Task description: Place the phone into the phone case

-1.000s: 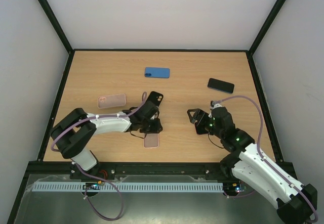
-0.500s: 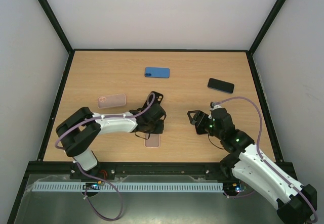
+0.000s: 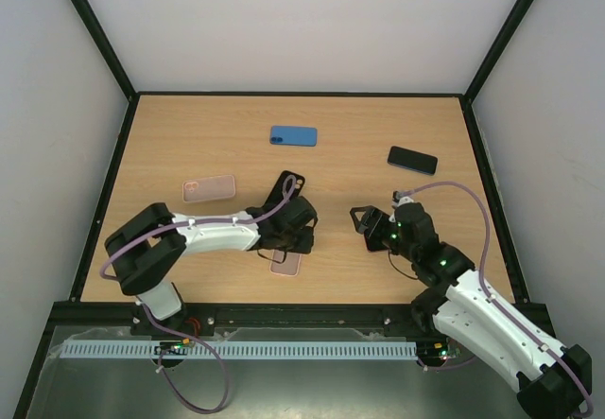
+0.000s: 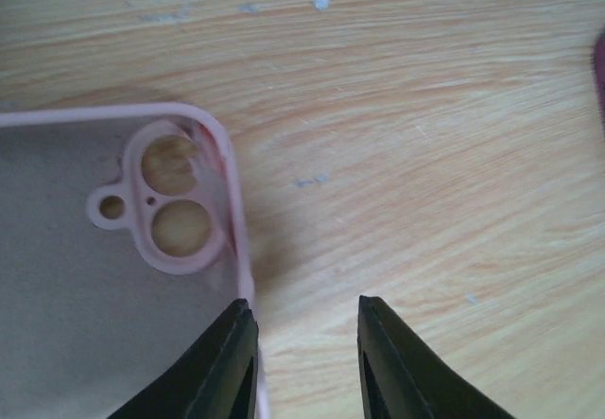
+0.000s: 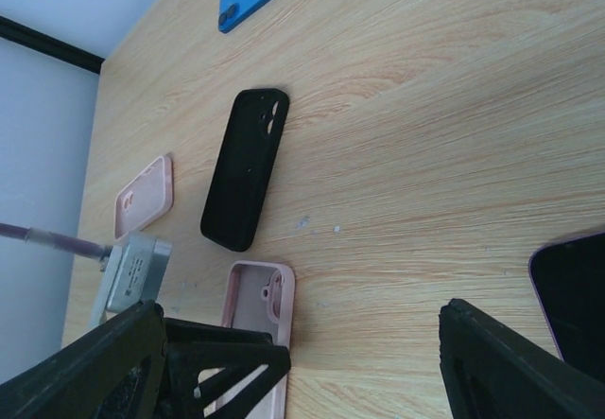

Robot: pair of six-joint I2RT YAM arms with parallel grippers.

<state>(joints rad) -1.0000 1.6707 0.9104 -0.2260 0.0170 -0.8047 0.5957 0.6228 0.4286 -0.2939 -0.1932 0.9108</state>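
Note:
An empty pink case (image 4: 85,296) lies open side up, camera cutout showing; it also shows in the top view (image 3: 284,265) and the right wrist view (image 5: 255,329). My left gripper (image 4: 307,348) is open just above the table, its left finger over the case's right wall and bare wood between the jaws; in the top view (image 3: 284,245) it sits at the case's far end. A phone with a dark screen and pink edge (image 5: 572,291) lies by my open, empty right gripper (image 5: 364,381), hidden under that arm in the top view (image 3: 364,220).
A black case (image 3: 290,187) lies just behind the left gripper and a second pink case (image 3: 209,188) to its left. A blue case (image 3: 293,135) is at the far middle and a black phone (image 3: 412,160) at the far right.
My left gripper has shifted to the right along the far end of the open pink case. The right arm has not moved.

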